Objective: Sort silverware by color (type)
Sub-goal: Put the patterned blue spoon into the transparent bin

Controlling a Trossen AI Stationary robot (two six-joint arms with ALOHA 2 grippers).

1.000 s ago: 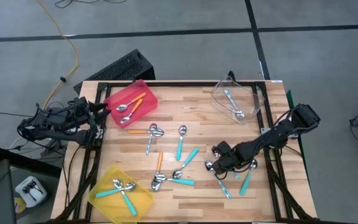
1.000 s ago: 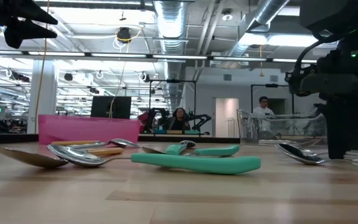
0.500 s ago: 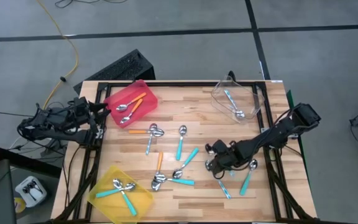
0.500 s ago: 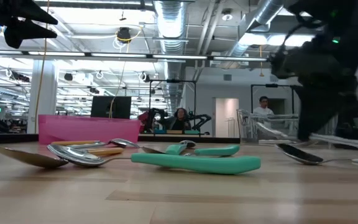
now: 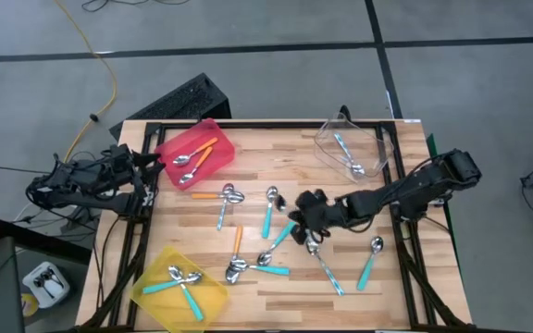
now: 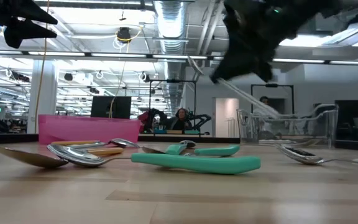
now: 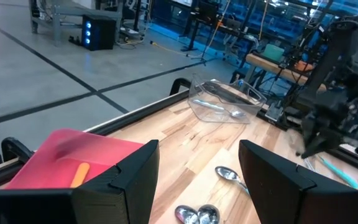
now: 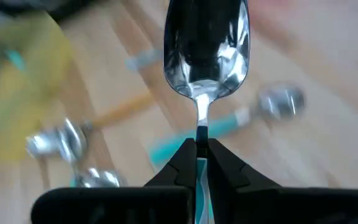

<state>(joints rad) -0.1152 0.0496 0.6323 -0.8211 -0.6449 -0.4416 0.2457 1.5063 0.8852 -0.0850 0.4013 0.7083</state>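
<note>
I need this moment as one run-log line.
right gripper: shut on teal spoon, lifted mid-table | left gripper: open, waiting beside red bin | loose spoons lie on table

the right gripper [image 5: 309, 228] has lifted a light blue spoon [image 8: 205, 53] and swung toward the table's middle.

robotics lab: exposed ducts [image 6: 169, 15], workstations

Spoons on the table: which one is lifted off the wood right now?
The light-blue-handled spoon pinched in the right end effector, bowl pointing ahead of the fingers. Every other loose spoon, like the teal one nearby, lies flat.
</note>
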